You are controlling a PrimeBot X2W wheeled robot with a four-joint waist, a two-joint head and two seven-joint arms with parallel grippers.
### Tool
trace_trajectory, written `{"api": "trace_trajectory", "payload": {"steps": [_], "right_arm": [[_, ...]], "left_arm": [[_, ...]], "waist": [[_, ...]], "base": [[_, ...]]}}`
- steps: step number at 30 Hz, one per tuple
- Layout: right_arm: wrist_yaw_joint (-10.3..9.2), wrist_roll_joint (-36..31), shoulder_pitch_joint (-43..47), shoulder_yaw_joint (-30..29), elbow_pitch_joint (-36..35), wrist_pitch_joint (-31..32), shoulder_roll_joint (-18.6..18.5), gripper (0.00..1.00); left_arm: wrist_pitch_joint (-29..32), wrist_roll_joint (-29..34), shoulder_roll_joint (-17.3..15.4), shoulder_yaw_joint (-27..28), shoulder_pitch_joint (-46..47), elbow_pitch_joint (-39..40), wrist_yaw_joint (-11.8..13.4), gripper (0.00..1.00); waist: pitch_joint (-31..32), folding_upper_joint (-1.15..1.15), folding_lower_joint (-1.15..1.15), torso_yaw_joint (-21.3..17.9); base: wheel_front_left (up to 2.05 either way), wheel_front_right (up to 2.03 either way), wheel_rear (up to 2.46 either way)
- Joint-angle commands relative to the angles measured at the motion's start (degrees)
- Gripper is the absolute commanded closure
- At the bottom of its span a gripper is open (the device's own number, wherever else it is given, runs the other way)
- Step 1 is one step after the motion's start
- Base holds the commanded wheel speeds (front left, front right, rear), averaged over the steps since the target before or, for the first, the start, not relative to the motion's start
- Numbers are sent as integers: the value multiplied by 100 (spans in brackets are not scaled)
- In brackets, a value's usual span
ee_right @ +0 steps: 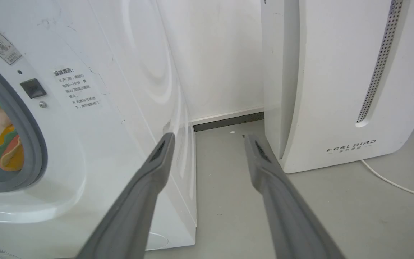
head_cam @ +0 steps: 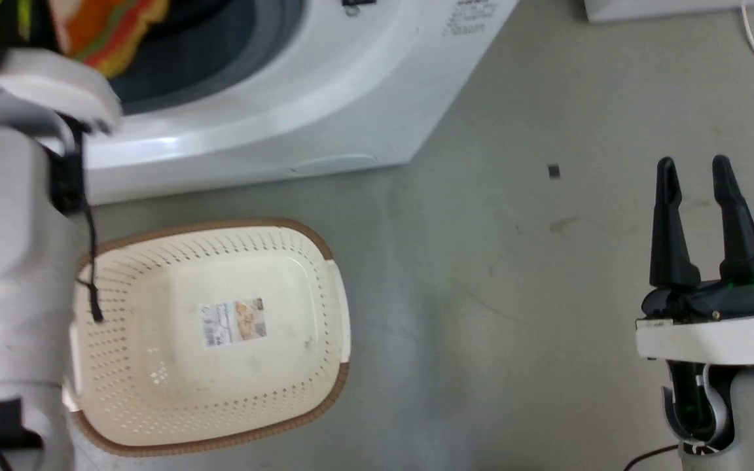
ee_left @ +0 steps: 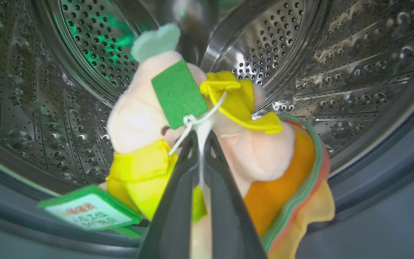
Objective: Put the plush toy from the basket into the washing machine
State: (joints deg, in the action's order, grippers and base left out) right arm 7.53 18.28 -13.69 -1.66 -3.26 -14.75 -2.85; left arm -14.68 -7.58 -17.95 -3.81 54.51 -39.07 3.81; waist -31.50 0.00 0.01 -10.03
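Note:
The plush toy, peach-pink with a yellow top, orange striped base and green tag, hangs inside the steel drum of the washing machine. My left gripper is shut on the toy's white tag string. In the head view the toy shows at the porthole of the washing machine, above the pale left forearm. The cream basket lies on the floor below, with just a label sticker inside. My right gripper stands open over bare floor at the right. The right wrist view catches the toy through the porthole.
A white FEELBIRD appliance stands right of the washer, with a narrow floor gap between them. A white cable runs along the floor beside it. Grey floor spreads between basket and right gripper.

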Motion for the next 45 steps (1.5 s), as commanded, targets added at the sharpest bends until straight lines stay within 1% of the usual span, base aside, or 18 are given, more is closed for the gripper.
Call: {"api": "trace_trajectory", "payload": {"steps": [1, 9, 15, 17, 24, 25, 26, 37, 45], "right_arm": [[-4, 39, -112, -4, -34, -25, -3, 0], [-4, 230, -252, 10, -20, -25, -3, 0], [-4, 320, -326, 38, -21, -25, -3, 0], [-4, 337, -350, 63, -21, -25, -3, 0], [-4, 368, -388, 135, 20, -25, -3, 0], [-4, 366, -388, 145, 26, -25, -3, 0], [-4, 363, -388, 155, 32, -25, -3, 0], [-4, 274, -337, 151, 73, -25, -3, 0], [-4, 147, -207, 172, 114, -25, -3, 0]], "left_arm": [[-31, 41, -99, 46, 218, -72, -16, 100], [-31, 128, -499, 131, 1067, -576, 14, 100], [-31, 147, -726, 165, 1671, -857, 40, 100], [-31, 83, -767, 236, 1869, -941, 58, 100], [-31, 97, -876, 196, 2284, -1288, 39, 100], [-31, 100, -875, 183, 2311, -1356, 39, 87], [-31, 114, -882, 176, 2327, -1402, 75, 0], [-31, -7, -821, 154, 2111, -1854, -43, 0], [-31, -164, -607, 226, 1459, -1887, -124, 0]], "waist": [[-347, 0, -1, -261], [-704, 0, -1, -556], [-896, 0, -1, -678], [-946, 0, -1, -704], [-996, 0, -1, -750], [-989, 0, -1, -751], [-982, 0, -1, -753], [-697, 0, -1, -707], [-247, 0, -1, -589]], "base": [[0, 0, 0], [0, 0, 0], [0, 0, 0], [0, 0, 0], [0, 0, 0], [0, 0, 0], [0, 0, 0], [0, 0, 0], [0, 0, 0]]}}
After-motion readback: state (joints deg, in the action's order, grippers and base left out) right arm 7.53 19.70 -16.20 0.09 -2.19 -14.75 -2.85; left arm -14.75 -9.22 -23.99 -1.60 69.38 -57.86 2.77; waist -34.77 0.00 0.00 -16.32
